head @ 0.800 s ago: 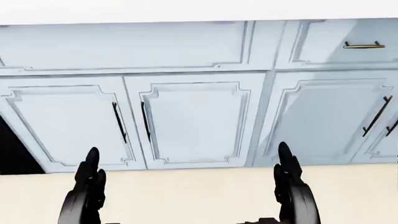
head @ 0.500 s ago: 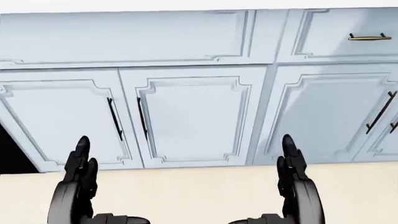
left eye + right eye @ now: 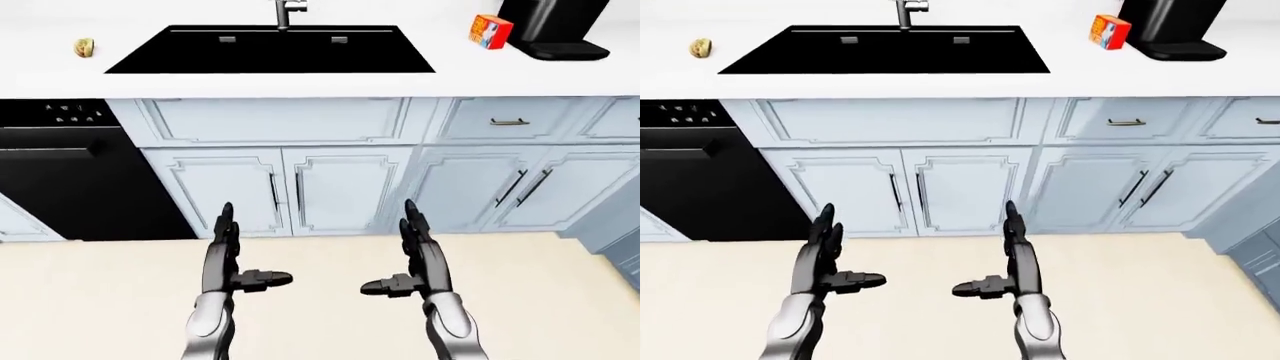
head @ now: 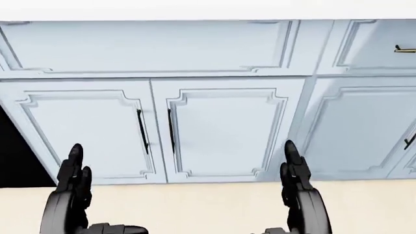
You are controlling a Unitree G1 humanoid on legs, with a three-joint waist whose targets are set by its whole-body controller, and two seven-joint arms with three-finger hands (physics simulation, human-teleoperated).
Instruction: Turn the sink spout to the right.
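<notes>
The sink spout [image 3: 285,13] is a grey metal faucet at the top edge of the left-eye view, behind the black sink basin [image 3: 270,51] set in the white counter; its upper part is cut off. Both hands hang low over the beige floor, far below the counter and short of the cabinets. My left hand [image 3: 250,251] is open, fingers pointing up and thumb turned inward. My right hand [image 3: 392,251] mirrors it, open and holding nothing. The head view shows cabinet doors [image 4: 221,131] and the two hands.
A black dishwasher [image 3: 70,172] stands left of the sink cabinet. On the counter sit a small yellowish item [image 3: 86,48] at the left, and an orange box [image 3: 491,31] beside a black appliance [image 3: 555,26] at the right. Pale blue cabinets [image 3: 340,187] run under the counter.
The whole head view has shifted: the cabinet doors now lie further right and slightly lower, so the camera moved. Both hands stay open and low.
</notes>
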